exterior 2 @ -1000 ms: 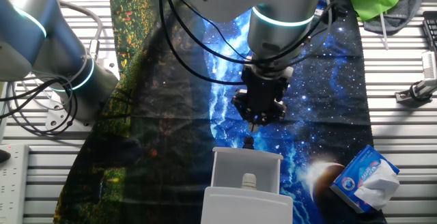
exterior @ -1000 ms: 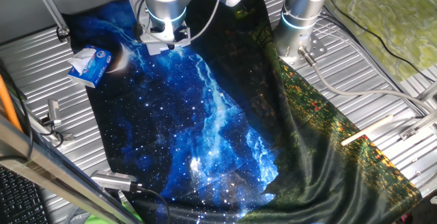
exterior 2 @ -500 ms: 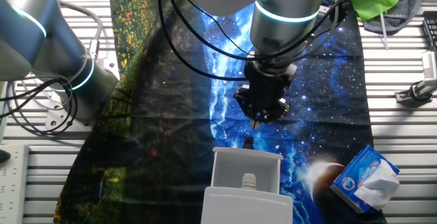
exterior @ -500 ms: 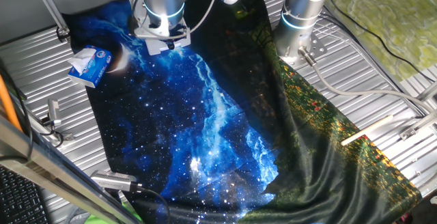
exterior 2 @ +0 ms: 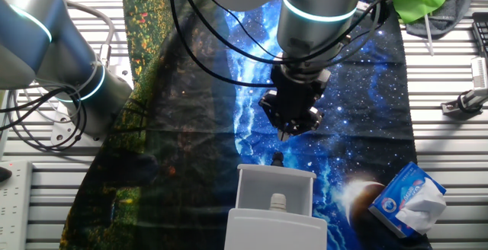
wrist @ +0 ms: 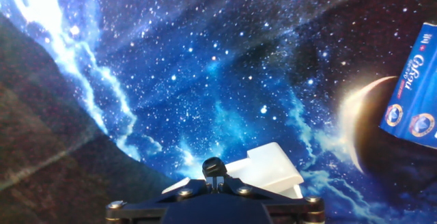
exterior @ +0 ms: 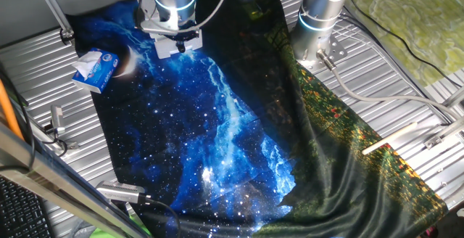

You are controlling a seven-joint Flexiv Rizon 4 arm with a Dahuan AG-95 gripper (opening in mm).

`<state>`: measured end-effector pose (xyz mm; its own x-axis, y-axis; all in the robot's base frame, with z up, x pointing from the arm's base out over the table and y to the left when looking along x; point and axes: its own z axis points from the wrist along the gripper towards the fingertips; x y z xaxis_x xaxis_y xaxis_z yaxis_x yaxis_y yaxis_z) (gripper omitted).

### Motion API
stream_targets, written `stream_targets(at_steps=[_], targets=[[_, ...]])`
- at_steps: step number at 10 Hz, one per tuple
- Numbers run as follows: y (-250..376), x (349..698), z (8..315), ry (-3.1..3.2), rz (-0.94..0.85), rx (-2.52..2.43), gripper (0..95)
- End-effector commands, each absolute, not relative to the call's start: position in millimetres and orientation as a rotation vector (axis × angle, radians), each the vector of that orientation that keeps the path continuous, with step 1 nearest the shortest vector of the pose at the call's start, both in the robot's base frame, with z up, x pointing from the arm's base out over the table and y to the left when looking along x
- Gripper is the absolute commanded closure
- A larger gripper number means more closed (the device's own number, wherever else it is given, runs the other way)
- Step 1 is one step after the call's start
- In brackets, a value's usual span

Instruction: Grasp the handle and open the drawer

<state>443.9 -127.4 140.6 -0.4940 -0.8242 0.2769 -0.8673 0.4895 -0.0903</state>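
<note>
The claw (exterior 2: 287, 134) hangs above the starry blue cloth (exterior 2: 358, 120) at the centre of the other fixed view, its dark fingers pointing down and close together with nothing between them; whether they are fully closed cannot be told. The drawer (exterior 2: 274, 197), a white boxy unit, sits at the bottom centre of that frame, directly below the claw and apart from it, with a small black knob (exterior 2: 279, 201) on its front. In the hand view the drawer (wrist: 270, 169) shows as a white block at the lower centre, just past the claw's dark tip. In one fixed view the arm hides the drawer in the upper left. The blue-and-white tissue pack (exterior 2: 408, 197) lies near the drawer, at the lower right, on the cloth that covers the ribbed metal bench (exterior 2: 450, 67).
</note>
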Motion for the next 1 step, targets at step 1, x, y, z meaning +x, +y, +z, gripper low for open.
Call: stream_targets(at_steps=[1], targets=[[-126.4,443.3,143.6,-2.555,0.301,1.450,95.0]])
